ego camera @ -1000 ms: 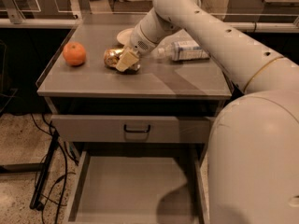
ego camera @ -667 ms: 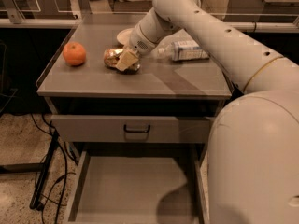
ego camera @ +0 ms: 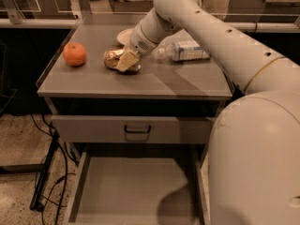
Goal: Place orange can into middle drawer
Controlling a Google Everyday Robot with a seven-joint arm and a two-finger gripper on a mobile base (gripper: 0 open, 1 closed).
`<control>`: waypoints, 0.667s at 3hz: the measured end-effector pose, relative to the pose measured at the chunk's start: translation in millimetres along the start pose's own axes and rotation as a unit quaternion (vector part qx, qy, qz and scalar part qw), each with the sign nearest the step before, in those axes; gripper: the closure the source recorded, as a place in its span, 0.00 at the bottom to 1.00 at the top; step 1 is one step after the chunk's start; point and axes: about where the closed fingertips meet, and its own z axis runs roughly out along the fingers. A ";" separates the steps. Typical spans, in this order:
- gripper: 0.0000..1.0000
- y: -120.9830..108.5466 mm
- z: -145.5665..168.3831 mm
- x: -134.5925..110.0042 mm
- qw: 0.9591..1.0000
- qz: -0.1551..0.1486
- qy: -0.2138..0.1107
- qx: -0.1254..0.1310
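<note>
The orange can (ego camera: 112, 58), shiny gold with wrinkly sides, lies on its side on the grey table top (ego camera: 140, 81), left of centre. My gripper (ego camera: 125, 62) reaches down from the right and sits right on the can's right end, covering part of it. The middle drawer (ego camera: 126, 186) is pulled out below the table, wide and shallow with a bare grey floor. My arm's shadow falls on its right part.
A round orange fruit (ego camera: 74, 54) sits at the table's left. A clear plastic bottle (ego camera: 185, 50) lies at the right, and a white plate (ego camera: 124, 35) is behind the gripper. A closed drawer front with a black handle (ego camera: 137, 129) is above the open drawer. Cables (ego camera: 44, 186) run on the floor at left.
</note>
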 end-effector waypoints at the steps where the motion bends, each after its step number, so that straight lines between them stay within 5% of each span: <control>1: 1.00 0.2 -0.1 -0.4 1.000 -0.001 0.001 -0.001; 2: 1.00 2.4 -29.9 -2.6 1.000 -0.005 -0.004 0.016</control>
